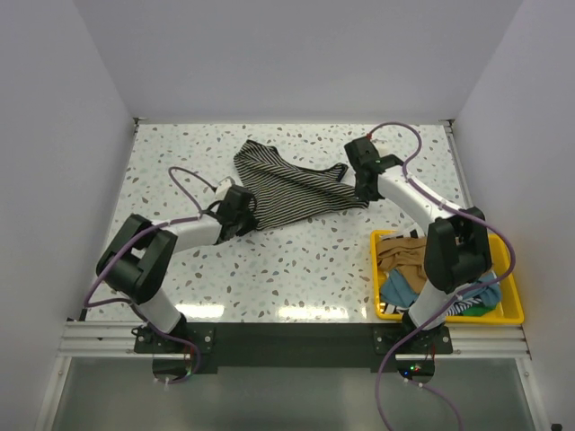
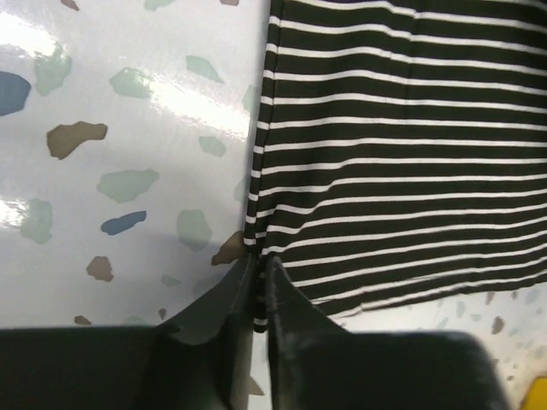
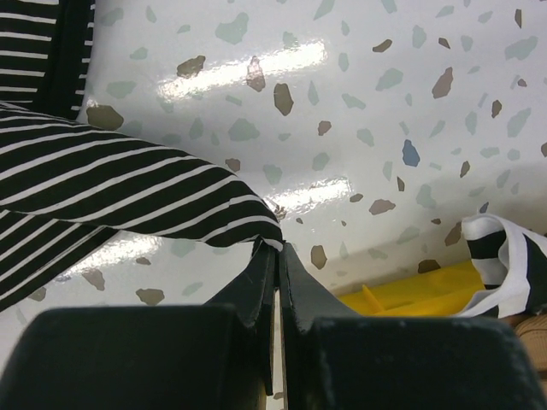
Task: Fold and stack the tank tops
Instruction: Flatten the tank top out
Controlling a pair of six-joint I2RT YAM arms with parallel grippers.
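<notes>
Speckled table (image 1: pixel 296 260), thin-striped tank top (image 1: pixel 287 193) spread

Left arm (image 1: pixel 191 232), right arm (image 1: pixel 411 199): white tubes with bulky black joints | left gripper (image 2: pixel 259 260), right gripper (image 3: pixel 278 249): matte black, wedge-shaped fingers (image 2: pixel 295 333) | purple cables (image 1: pixel 393 125) loop along both arms

The left gripper (image 2: pixel 259 266) has its two dark fingers (image 2: pixel 295 312) pressed together on the left edge of the striped tank top (image 2: pixel 402 154), pinching the cloth near its lower corner. The top is black with thin white stripes and lies flat across the right half of the view on the white speckled table (image 2: pixel 111 128). A sliver of yellow (image 2: pixel 538 395) shows at the bottom right corner
</notes>
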